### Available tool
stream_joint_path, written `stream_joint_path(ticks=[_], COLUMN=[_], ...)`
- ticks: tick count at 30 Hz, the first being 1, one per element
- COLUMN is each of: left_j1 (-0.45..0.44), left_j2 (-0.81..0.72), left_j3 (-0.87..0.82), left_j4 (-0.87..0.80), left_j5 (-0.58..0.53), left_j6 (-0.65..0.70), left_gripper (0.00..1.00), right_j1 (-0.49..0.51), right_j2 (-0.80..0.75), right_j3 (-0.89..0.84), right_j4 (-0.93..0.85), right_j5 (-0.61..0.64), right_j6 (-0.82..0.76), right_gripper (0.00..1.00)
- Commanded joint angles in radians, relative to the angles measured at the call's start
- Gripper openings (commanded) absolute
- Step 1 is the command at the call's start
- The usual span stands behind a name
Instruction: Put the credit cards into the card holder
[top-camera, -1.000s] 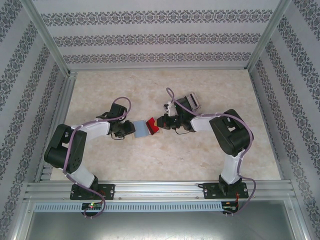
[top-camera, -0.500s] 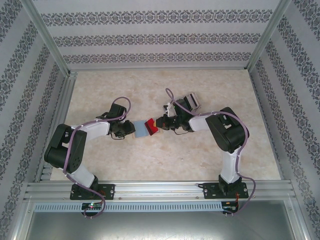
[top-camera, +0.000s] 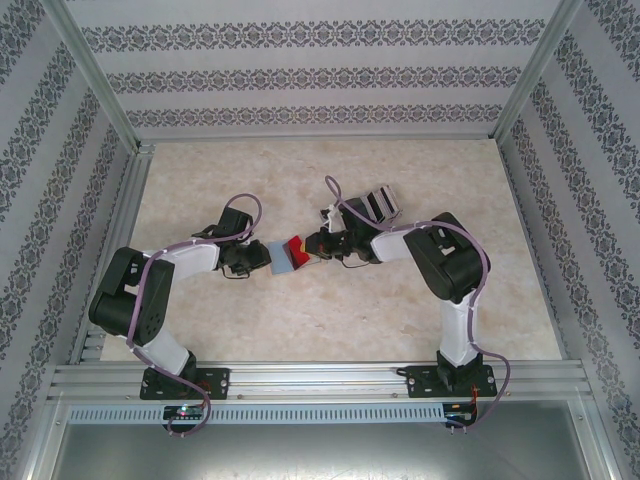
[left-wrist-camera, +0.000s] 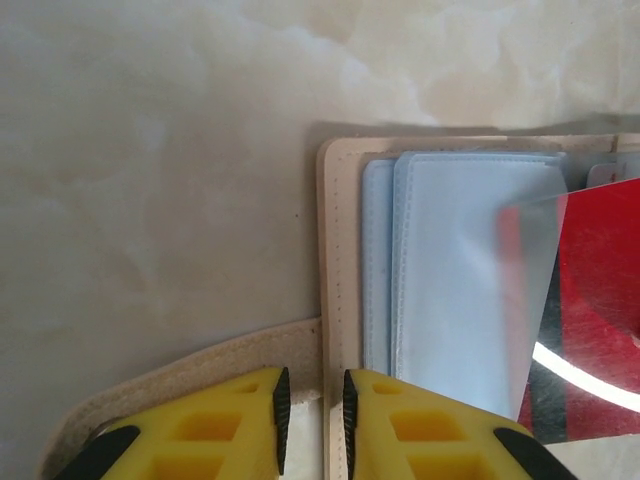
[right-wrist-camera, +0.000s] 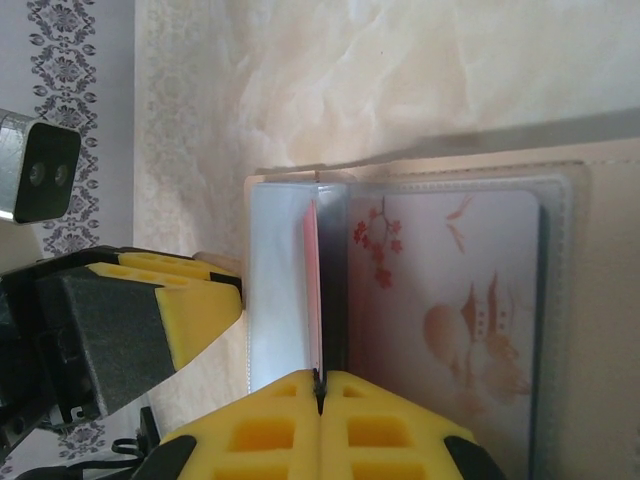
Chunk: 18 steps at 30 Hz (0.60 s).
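The card holder (top-camera: 282, 260) has a beige cover (left-wrist-camera: 335, 250) and pale blue see-through sleeves (left-wrist-camera: 450, 280). My left gripper (left-wrist-camera: 310, 410) straddles the cover's edge with its part-open yellow fingers, left of the sleeves (top-camera: 262, 257). A red credit card (left-wrist-camera: 600, 300) stands on edge, gripped by my shut right gripper (right-wrist-camera: 320, 385), its leading end tucked between sleeves (right-wrist-camera: 312, 260). From above, the right gripper (top-camera: 310, 243) sits over the right part of the holder, with the red card (top-camera: 295, 244) overlapping it. Another card (right-wrist-camera: 450, 300), printed with a pagoda and red blossoms, lies inside a sleeve.
A small grey-and-white striped object (top-camera: 380, 203) lies on the marble-look table just behind the right arm. Metal frame rails (top-camera: 110, 240) and wallpapered walls ring the table. Open floor stretches toward the back (top-camera: 300, 170) and front (top-camera: 310, 320).
The right gripper has moved left with the red card, so the card now overlaps the holder's sleeves. The left gripper has stayed in place on the cover, its jaws narrowing slightly.
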<state>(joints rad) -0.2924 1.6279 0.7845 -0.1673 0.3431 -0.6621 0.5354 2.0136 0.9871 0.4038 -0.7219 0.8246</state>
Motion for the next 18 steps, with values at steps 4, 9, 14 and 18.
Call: stream_joint_path(ticks=[4,9,14,18], left_j1=[0.005,0.004,0.005,0.005], left_j2=[0.023,0.024,0.024,0.029], left_j3=[-0.028,-0.03,-0.032,-0.037], left_j4=[0.015,0.016,0.013,0.033], left_j5=[0.023,0.022,0.013,0.023], left_j6=[-0.01,-0.007,-0.008,-0.017], left_gripper=[0.21,0.19,0.19,0.19], right_j1=[0.027,0.042,0.055,0.104], right_j2=[0.001,-0.026,-0.062,-0.06], right_j3=[0.003,-0.03,-0.067,-0.051], right_j4=[0.024,0.037,0.042,0.019], right_j5=[0.092,0.16,0.235,0.276], right_j6=[0.003,-0.013,-0.016,-0.033], right_gripper=[0.04,0.03,0.03,0.04])
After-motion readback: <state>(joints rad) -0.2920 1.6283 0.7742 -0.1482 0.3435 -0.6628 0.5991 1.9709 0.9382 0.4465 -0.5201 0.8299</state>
